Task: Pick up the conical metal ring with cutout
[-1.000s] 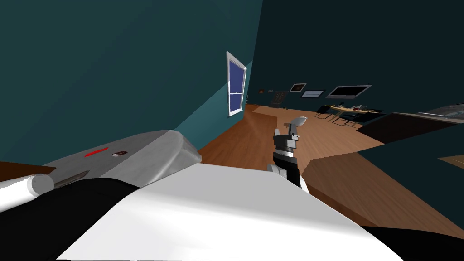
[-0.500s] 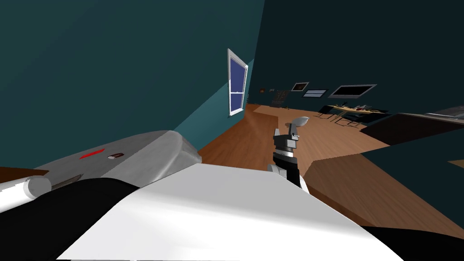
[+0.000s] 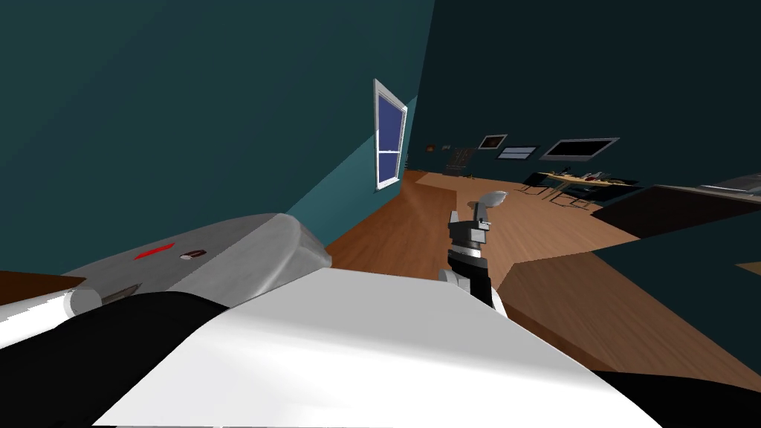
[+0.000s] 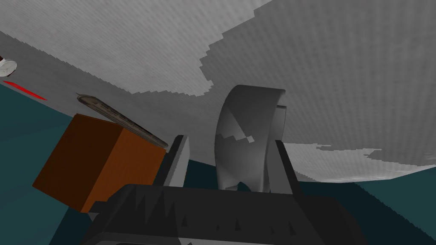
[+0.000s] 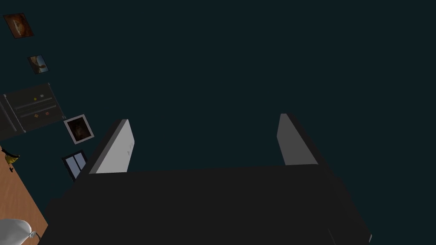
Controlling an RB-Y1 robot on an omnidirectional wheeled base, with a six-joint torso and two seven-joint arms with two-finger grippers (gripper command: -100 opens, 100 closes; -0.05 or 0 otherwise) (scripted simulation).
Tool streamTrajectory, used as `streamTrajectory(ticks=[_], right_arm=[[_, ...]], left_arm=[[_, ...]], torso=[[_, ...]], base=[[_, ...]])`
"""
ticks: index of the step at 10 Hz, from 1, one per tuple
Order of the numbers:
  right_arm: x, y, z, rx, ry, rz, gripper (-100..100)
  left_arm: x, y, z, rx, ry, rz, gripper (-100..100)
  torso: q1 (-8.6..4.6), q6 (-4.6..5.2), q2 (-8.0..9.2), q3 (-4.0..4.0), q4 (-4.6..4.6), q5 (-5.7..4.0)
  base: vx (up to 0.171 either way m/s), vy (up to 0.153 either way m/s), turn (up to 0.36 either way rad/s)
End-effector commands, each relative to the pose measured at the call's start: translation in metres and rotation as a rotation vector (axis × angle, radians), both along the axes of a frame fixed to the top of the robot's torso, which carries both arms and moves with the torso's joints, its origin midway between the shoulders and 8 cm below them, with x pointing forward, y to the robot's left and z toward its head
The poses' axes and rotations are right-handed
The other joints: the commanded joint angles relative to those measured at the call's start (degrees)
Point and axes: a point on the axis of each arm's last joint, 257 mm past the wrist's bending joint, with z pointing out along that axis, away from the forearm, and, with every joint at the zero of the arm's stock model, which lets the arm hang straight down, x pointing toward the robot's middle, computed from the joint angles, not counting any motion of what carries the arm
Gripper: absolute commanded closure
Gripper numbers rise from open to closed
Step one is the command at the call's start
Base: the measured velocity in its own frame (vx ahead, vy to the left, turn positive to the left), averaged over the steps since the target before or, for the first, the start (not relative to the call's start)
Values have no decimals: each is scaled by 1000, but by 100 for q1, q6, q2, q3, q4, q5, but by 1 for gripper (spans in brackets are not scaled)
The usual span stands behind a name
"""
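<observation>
The grey conical ring with a cutout stands between the fingers of my left gripper, which is open around it, one finger pressed to its side. Behind it lies the grey tabletop. My left forearm shows white at the left edge of the head view, beside that table. My right gripper is held out in front of me above the wood floor, open and holding nothing.
On the table lie a long knife, a red strip and a small round item. A brown box stands by the knife. A pale grey object sits beyond the right gripper. Teal walls rise on the left.
My head view has turned slightly. The left forearm has shifted a little by the table's edge. The right arm has stayed put.
</observation>
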Motion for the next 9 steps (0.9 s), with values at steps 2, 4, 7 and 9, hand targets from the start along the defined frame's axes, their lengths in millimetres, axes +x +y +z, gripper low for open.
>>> streamTrajectory(ticks=[2,4,7,9], right_arm=[[0,0,0,0,0,0,0],[0,0,0,0,0,0,0],[0,0,0,0,0,0,0],[0,0,0,0,0,0,0]], left_arm=[[0,0,0,0,0,1,100],[0,0,0,1,0,1,100],[-2,-6,11,0,1,1,100],[-2,-5,9,1,0,1,0]], torso=[[2,3,-3,-2,0,2],[2,1,-3,-2,-1,2],[-6,1,-7,-4,-2,-2],[-9,1,-10,-6,-3,-1]], base=[[0,0,0],[0,0,0],[13,-13,-4],[6,-6,1]])
